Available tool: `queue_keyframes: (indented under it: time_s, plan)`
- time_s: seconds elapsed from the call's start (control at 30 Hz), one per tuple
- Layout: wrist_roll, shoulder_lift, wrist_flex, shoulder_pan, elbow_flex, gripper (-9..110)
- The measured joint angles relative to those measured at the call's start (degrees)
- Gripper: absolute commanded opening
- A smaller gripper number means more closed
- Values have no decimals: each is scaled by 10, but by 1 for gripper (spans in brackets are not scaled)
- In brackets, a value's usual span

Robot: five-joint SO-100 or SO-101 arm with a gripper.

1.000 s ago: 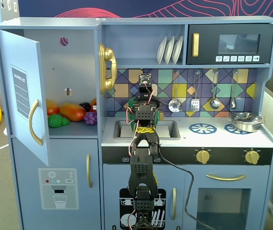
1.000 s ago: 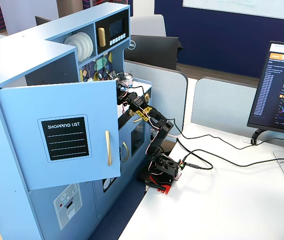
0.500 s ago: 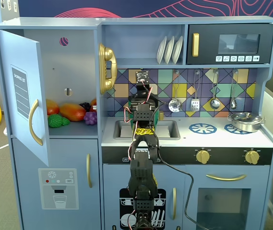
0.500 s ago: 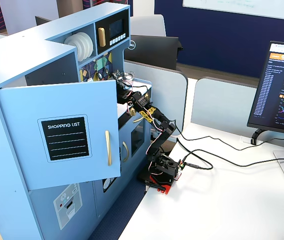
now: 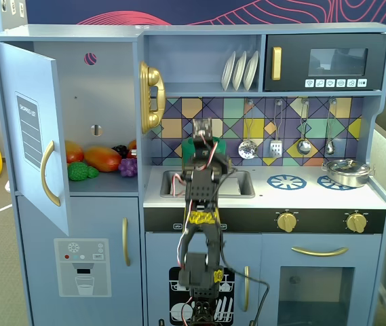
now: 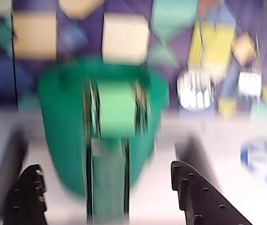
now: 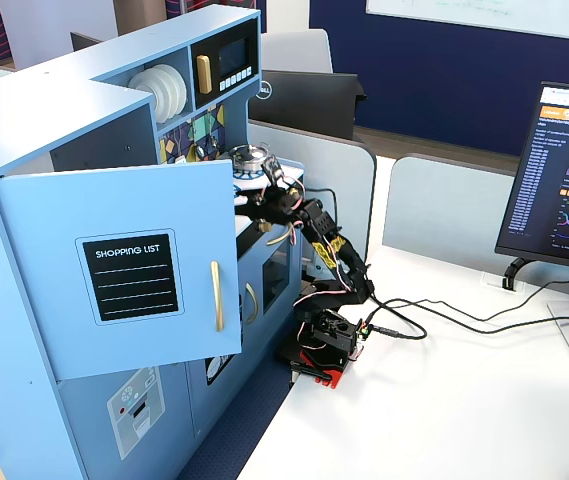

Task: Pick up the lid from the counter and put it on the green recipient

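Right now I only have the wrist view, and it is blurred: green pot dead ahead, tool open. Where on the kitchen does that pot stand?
Observer: In a fixed view, the green pot is at the sink, up by the tiled backsplash. The arm covers most of it.
Operator: Anything on the burners?
Observer: A silver pan sits on the far right burner. The blue burner ring nearer the sink is bare.
Operator: Can you see the lid?
Observer: No. The arm hides the counter around the pot in one fixed view, and the open blue door hides it in the other.
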Motion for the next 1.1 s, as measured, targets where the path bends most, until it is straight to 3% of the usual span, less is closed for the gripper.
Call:
queue_keyframes:
  time_s: [0.17, 0.63, 1.1]
  plan:
    - [4, 98, 67, -6, 152, 0]
    - [75, 239, 190, -30, 532, 0]
    - [140, 282, 276, -77, 663, 0]
